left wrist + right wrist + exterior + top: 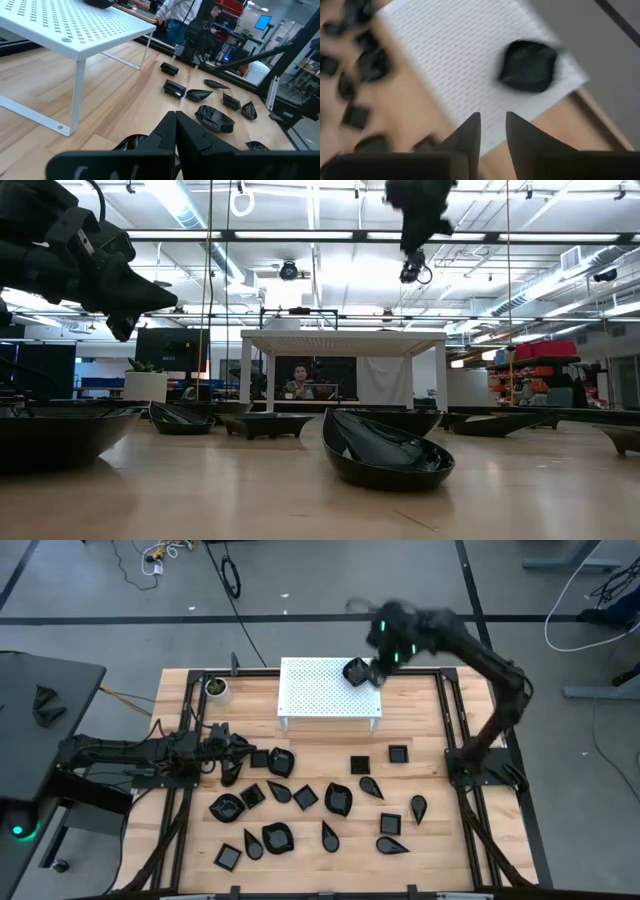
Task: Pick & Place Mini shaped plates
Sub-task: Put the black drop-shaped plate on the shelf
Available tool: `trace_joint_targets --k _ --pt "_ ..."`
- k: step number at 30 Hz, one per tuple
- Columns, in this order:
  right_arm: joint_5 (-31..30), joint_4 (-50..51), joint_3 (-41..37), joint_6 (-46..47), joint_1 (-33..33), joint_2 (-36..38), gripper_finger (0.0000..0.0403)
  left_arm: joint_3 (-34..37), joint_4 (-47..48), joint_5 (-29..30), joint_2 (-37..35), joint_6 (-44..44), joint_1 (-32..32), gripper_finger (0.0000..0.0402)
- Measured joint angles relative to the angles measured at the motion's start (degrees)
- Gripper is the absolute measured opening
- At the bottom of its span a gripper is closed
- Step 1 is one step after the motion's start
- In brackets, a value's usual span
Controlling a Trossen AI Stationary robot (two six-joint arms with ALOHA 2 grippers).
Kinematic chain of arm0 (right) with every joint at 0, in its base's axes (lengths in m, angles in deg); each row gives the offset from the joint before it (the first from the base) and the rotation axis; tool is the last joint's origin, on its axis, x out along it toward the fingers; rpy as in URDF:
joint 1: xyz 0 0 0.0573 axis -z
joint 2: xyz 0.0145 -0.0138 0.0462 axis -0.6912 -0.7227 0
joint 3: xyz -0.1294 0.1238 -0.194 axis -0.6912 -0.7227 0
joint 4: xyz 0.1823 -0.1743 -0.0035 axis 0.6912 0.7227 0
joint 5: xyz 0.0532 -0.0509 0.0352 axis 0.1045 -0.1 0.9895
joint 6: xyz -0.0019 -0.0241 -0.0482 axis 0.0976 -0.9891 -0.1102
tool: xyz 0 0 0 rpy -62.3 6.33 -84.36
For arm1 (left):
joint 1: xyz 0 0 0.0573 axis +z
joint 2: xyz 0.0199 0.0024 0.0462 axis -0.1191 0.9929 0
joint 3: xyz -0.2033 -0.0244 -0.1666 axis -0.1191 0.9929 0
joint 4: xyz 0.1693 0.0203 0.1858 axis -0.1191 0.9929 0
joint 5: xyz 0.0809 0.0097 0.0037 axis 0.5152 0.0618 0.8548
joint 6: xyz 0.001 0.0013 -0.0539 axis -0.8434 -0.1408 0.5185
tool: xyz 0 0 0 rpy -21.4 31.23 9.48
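Several mini shaped plates [338,800], glossy black, lie scattered on the near half of the wooden table. One more plate [356,670] rests flat on the far right corner of the white perforated stand [320,690]; the right wrist view shows this plate [529,66] ahead of the fingers. My right gripper [493,120] hangs open above that corner, apart from the plate, and shows high over the stand in the low view [415,225]. My left gripper [175,120] is shut and empty, raised over the left group of plates [240,747].
A small white cup with a plant [216,688] stands at the far left of the table. Black frame rails [447,710] run along both sides. Most of the stand's top is bare. People stand beyond the table [172,12].
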Motion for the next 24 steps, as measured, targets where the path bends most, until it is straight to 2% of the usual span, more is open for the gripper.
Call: trace_joint_targets --k 3,6,10,13,17,21,24 --pt "-1.4 -1.0 -7.8 6.4 -10.8 4.0 0.0081 0.0 0.0 0.5 0.0 -0.9 0.0 0.0007" --pt "-1.6 -2.2 -17.6 17.1 -19.7 8.1 0.0072 0.0 0.0 0.5 0.0 -1.5 0.0 0.0007" --pt "0.1 -3.0 -30.6 33.8 -27.7 11.2 0.0071 0.0 0.0 0.9 0.0 -2.8 0.0 0.0007" --pt "5.9 -4.9 -39.0 40.2 -30.7 12.5 0.0089 0.0 0.0 0.9 0.0 -3.1 0.0 0.0007" --pt "11.1 -11.9 -49.6 43.8 -31.9 12.5 0.0135 0.0 0.0 1.1 0.0 -3.2 0.0 0.0007" --pt "16.6 -29.6 -60.4 50.4 -31.8 12.4 0.0180 0.0 0.0 1.1 0.0 -3.1 0.0 0.0007" --pt "22.0 -44.8 -67.0 56.2 -31.9 12.4 0.0198 0.0 0.0 1.1 0.0 -3.0 0.0 0.0007"
